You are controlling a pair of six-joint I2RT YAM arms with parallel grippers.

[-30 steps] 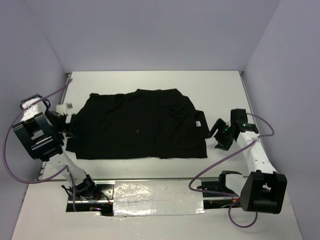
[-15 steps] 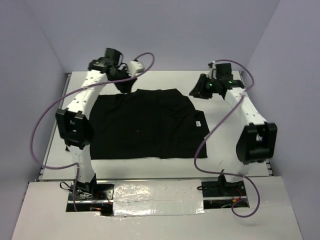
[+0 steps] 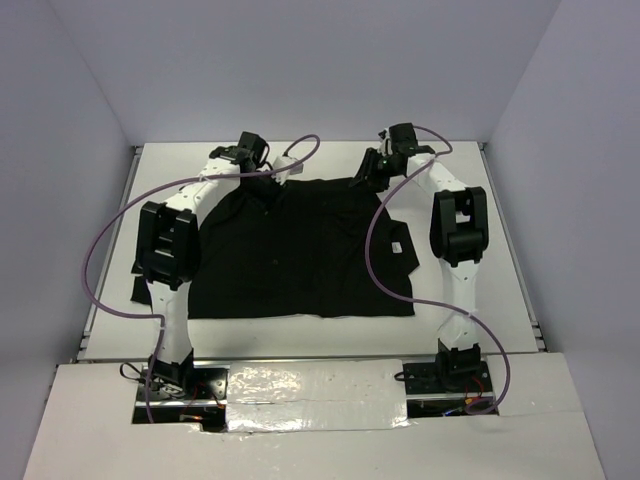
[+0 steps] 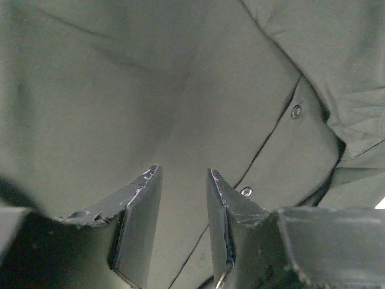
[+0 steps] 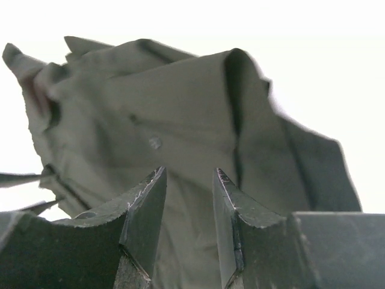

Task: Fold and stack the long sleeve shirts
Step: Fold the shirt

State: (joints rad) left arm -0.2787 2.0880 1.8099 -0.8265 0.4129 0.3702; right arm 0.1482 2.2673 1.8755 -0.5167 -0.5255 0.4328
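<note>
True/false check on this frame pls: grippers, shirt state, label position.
1. Both grippers are at the far edge of the shirt. True: the left gripper and right gripper both sit at the far edge of the black shirt.
2. The shirt is already folded into a compact stack. False: it lies spread out on the table.
3. The left gripper's fingers are apart, with fabric showing in the gap. True.
4. The white neck label is on the robot's left side of the shirt. False: it is near the shirt's right edge.
5. The right gripper is parked beside its base. False: that arm is stretched out to the far side of the shirt.
</note>
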